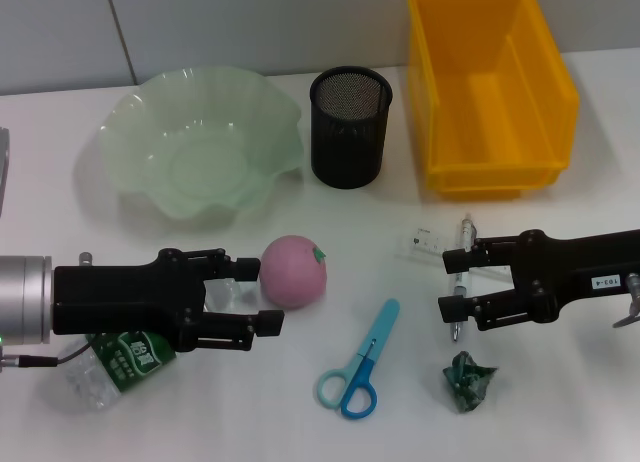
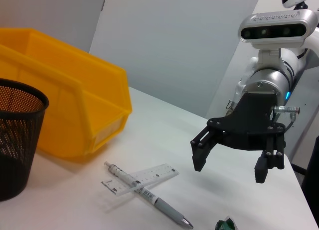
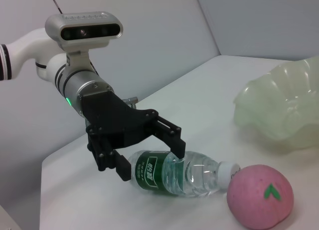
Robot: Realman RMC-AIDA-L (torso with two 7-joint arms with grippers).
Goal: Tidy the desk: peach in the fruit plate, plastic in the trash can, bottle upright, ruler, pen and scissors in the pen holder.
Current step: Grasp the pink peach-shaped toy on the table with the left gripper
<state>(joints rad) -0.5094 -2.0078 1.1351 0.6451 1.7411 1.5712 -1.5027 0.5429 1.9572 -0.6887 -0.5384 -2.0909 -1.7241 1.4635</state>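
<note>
The peach lies on the counter, at 6 o'clock from the plate. The left gripper hangs over the lying bottle, jaws released; the right gripper, jaws released, is at the pen.

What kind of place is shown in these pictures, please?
Probably a robot test desk in a lab or office: a white table holding a mesh pen holder, scissors and a yellow bin.

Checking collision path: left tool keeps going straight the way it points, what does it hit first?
Probably the peach, just ahead of the open left tool; height is unclear, so it may pass above the bottle lying below it.
</note>
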